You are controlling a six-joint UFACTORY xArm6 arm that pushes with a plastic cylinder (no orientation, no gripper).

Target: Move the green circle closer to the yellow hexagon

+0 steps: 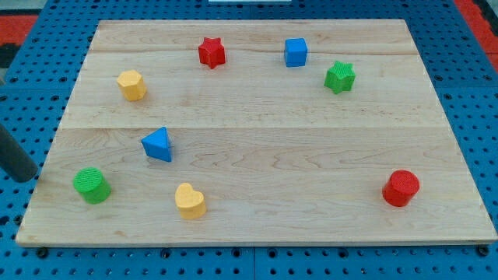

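Observation:
The green circle (92,185) sits near the board's bottom left corner. The yellow hexagon (131,84) lies well above it, at the upper left of the board. My tip (29,177) is the lower end of the dark rod at the view's left edge, just off the board, to the left of the green circle and apart from it.
A blue triangle (158,145) lies between the green circle and the yellow hexagon, a little to the right. A yellow heart (190,200) is right of the green circle. A red star (211,52), blue cube (296,52), green star (340,77) and red circle (401,187) lie farther off.

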